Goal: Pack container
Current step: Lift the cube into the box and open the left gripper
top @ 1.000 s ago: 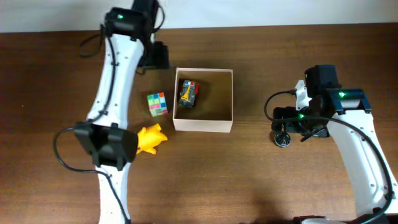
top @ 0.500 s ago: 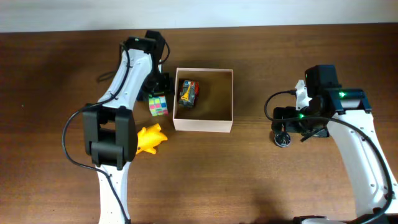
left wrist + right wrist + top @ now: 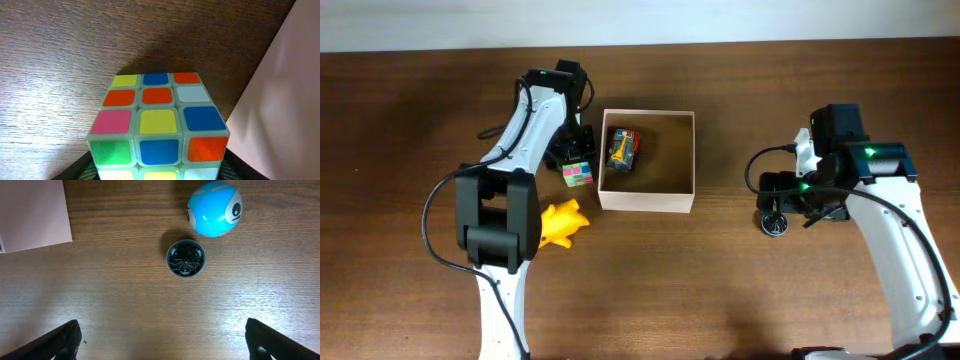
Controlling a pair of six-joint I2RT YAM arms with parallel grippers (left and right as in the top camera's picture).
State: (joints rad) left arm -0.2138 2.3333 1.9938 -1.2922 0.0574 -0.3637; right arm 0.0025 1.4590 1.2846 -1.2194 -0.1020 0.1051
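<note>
Closed left jaws low on the puzzle cube [image 3: 157,122], just beside the container [image 3: 647,200], gripping it. Held right jaws wide apart, empty, near what looked like a black wheel [image 3: 185,258] and a blue ball [image 3: 214,208].

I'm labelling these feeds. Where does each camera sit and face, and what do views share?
Overhead: above the table, facing straight down on the container; left arm and right arm show.
Left wrist: on its arm, close on the puzzle cube by the container; left pincer edges at bottom.
Right wrist: on its arm, facing down at a black disc and blue ball; right pincer tips in bottom corners.
Shared: overhead and left wrist both show the cube.
</note>
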